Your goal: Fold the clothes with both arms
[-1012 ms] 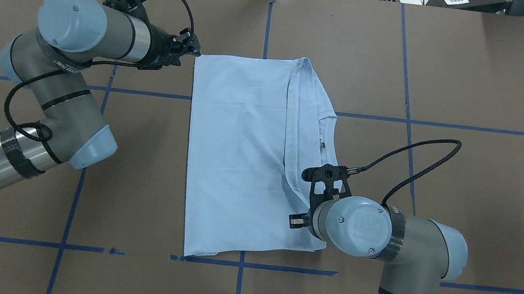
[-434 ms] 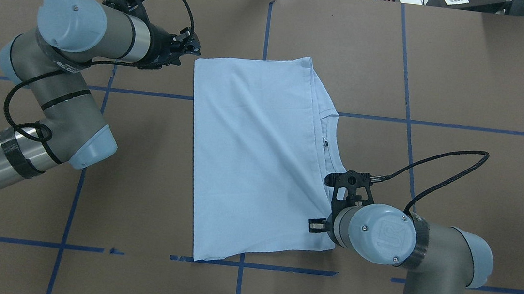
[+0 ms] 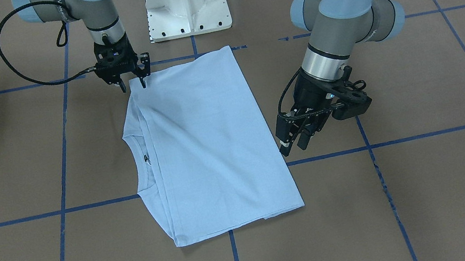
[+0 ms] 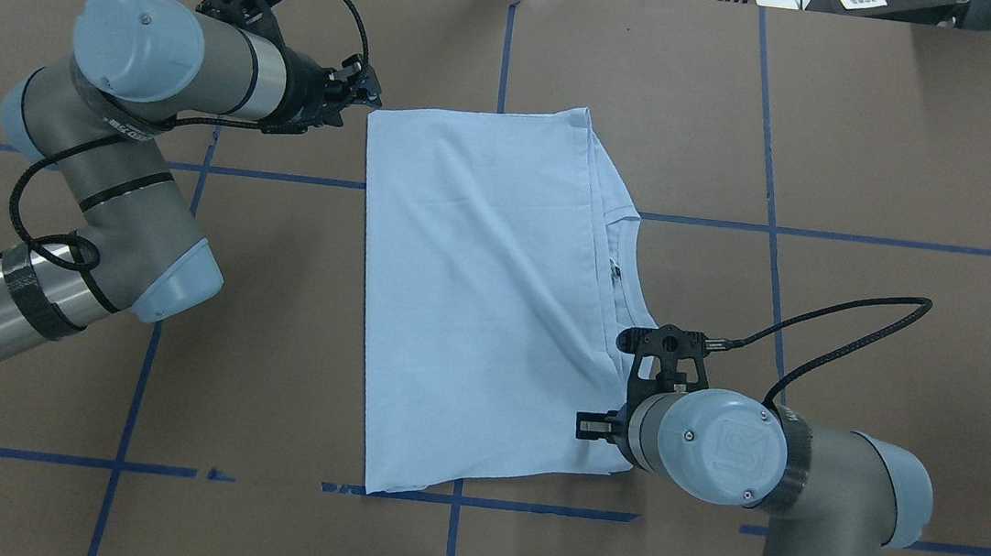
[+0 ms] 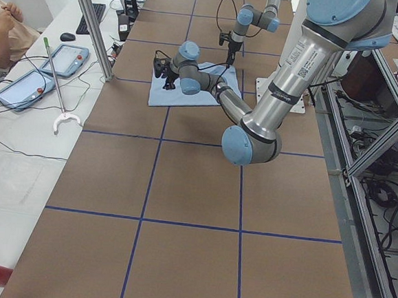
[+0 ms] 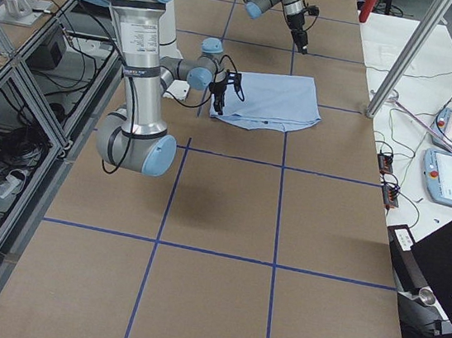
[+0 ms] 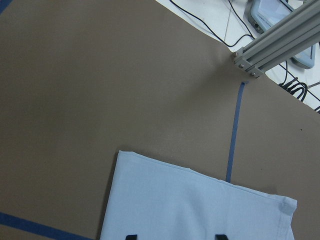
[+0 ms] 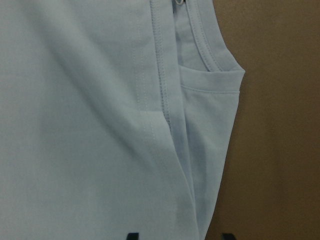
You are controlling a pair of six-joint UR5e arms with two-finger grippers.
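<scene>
1. Looking at the front-facing view, I see the pale blue T-shirt (image 3: 212, 148) lying flat on the brown table (image 3: 442, 208). It is straight in front of the white pedestal base (image 3: 185, 0), near it, on the operators' side.
2. The T-shirt is folded along its length into a long, almost rectangular shape, with one short end turned toward the base. The round neck (image 3: 139, 166) opens to the side of the base where the right arm stands. A small dark label (image 3: 145, 158) shows just inside it.
3. The right gripper (image 3: 133, 84) points down at the shirt corner closest to the base, on the right arm's side. Its two fingers stand apart. One fingertip is at the edge of the cloth and the other is just outside it, over bare table. In the right wrist view both tips show with a wide gap between them and cloth below. I cannot tell if they press on the cloth.
4. The left gripper (image 3: 293, 144) is at the opposite long edge of the shirt, farther from the base than the right gripper. In the overhead view it is near the shirt corner farthest from the base. It is tilted and apart from the cloth. Its fingers are also spread, with nothing between them.
5. Blue tape lines (image 3: 235, 254) cross the table. One of them runs along the shirt end nearest the base.
</scene>
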